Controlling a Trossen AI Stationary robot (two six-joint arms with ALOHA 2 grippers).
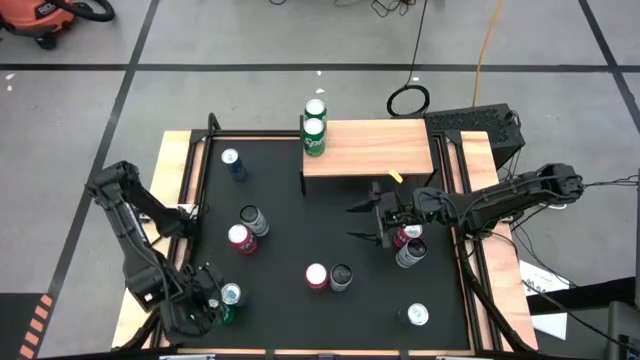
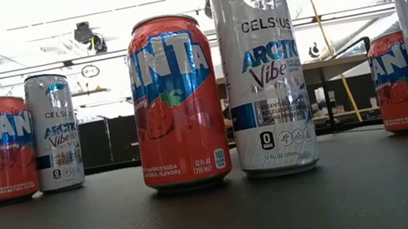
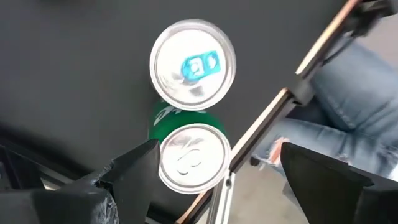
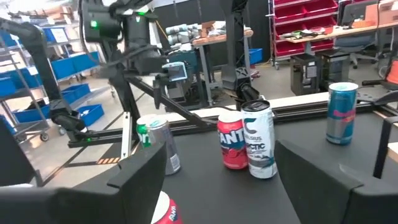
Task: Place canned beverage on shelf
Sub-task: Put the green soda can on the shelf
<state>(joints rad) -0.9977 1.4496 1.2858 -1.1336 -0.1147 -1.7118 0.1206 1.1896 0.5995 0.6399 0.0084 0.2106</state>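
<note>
The shelf (image 1: pixel 372 146) is a light-wood plank at the table's far side. Two green cans (image 1: pixel 314 128) stand at its left end. My right gripper (image 1: pixel 362 222) is open and empty in front of the shelf, fingers pointing toward the table's left. A red and a silver can (image 1: pixel 408 245) stand under its wrist. My left gripper (image 3: pixel 214 180) is open at the near left corner, pointing down. Its fingers stand on either side of a green can's top (image 3: pixel 193 157), which stands beside a silver can (image 3: pixel 193 65).
Upright cans are spread over the black mat (image 1: pixel 290 190): a blue one (image 1: pixel 232 163) at far left, a red and silver pair (image 1: pixel 246 229), a red and silver pair (image 1: pixel 328 276) near the middle, and a silver one (image 1: pixel 417 315) near right. Wooden frame rails border the mat.
</note>
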